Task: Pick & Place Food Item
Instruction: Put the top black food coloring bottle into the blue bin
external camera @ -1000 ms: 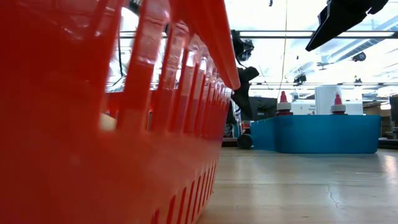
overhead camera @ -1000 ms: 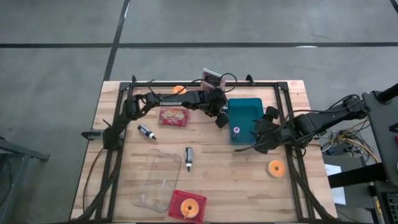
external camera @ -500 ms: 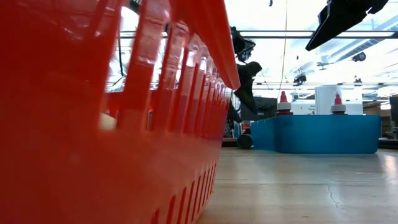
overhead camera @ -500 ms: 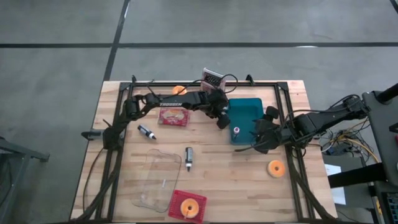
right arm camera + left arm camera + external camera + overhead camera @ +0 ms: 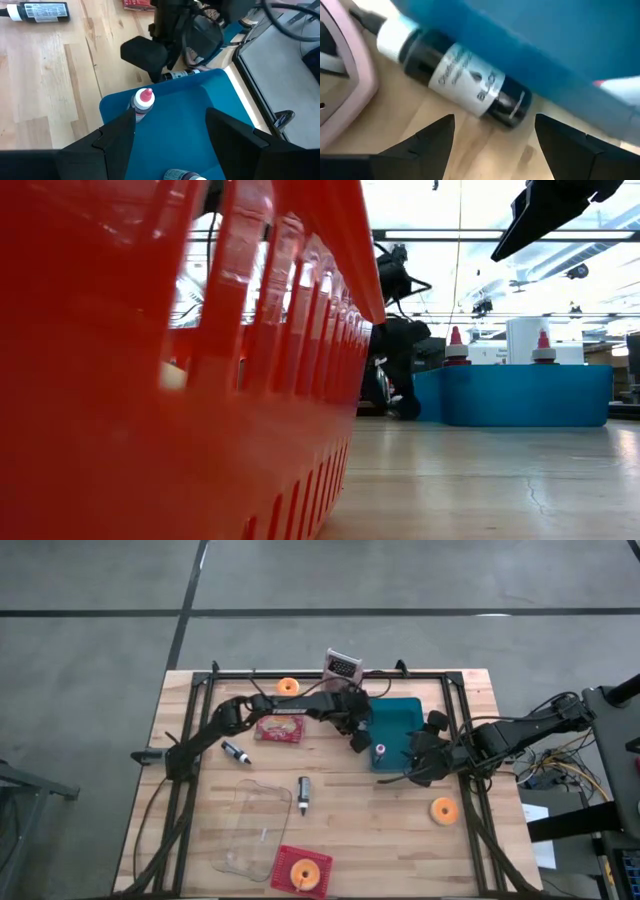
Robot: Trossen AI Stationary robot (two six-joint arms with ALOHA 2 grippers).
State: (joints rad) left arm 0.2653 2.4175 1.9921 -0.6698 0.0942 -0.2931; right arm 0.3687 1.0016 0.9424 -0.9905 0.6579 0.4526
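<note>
Lying on its side on the tabletop [image 5: 330,825], touching the outer wall of the blue bin [image 5: 398,718] at the bin's 9 o'clock side: a dark bottle [image 5: 465,85] with a white label and a pale cap. Mostly hidden from above by the arm over it. Poised right at it, released and spread wide, the left tool [image 5: 495,120], one finger toward each side of the bottle's dark end, not gripping it. Inside the bin, near its 7 o'clock corner, a small bottle with a red cap [image 5: 142,100], upright. Over the bin's 4 o'clock edge, the right tool [image 5: 412,768], also released and holding nothing. Farther out, from the tabletop's centre: a red packet [image 5: 278,727] at 11 o'clock, a pink device [image 5: 342,667] at 12 on the far edge, an orange ring [image 5: 444,810] at 4, a red basket [image 5: 302,870] at 6 with another orange ring in it, a clear tray [image 5: 255,825] at 8.
</note>
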